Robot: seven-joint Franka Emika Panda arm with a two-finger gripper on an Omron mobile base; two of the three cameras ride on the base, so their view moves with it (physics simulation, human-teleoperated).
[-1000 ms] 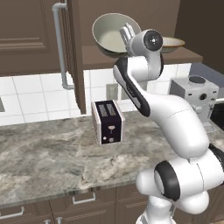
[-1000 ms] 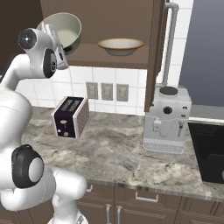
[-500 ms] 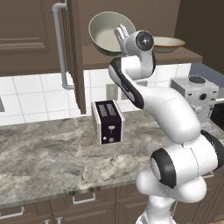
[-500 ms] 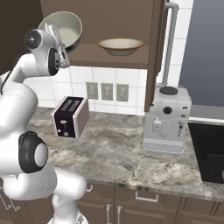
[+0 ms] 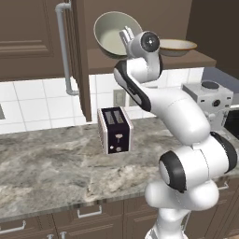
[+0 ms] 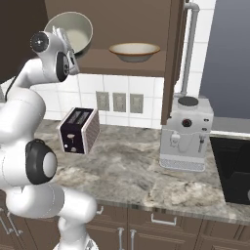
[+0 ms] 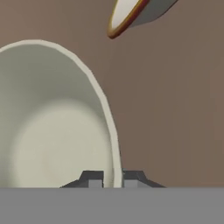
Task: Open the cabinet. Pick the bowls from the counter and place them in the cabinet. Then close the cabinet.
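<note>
The dark brown cabinet (image 5: 154, 18) (image 6: 122, 19) stands open, its doors (image 5: 80, 56) (image 6: 175, 58) swung out edge-on with their silver bar handles showing. My gripper (image 5: 125, 37) (image 6: 62, 35) (image 7: 113, 177) is shut on the rim of the deep greyish-cream bowl (image 5: 114, 33) (image 6: 73, 33) (image 7: 52, 131), which hangs tilted on its side at the left of the cabinet opening, above the shelf. The shallower bowl with the orange-yellow rim (image 5: 177, 46) (image 6: 134, 51) (image 7: 131, 15) sits on the cabinet shelf (image 5: 196, 59) (image 6: 122, 68) further right.
A dark toaster (image 5: 115, 130) (image 6: 78, 131) stands on the marbled counter (image 5: 46, 168) (image 6: 132, 171) below the cabinet. A white coffee machine (image 5: 209, 100) (image 6: 187, 133) sits to the right, with a dark sink or hob (image 6: 234, 171) beyond. Drawers (image 5: 88, 212) run under the counter.
The arm has carried the grey-cream bowl a little leftward and deeper toward the cabinet opening. The rimmed bowl on the shelf has not moved.
</note>
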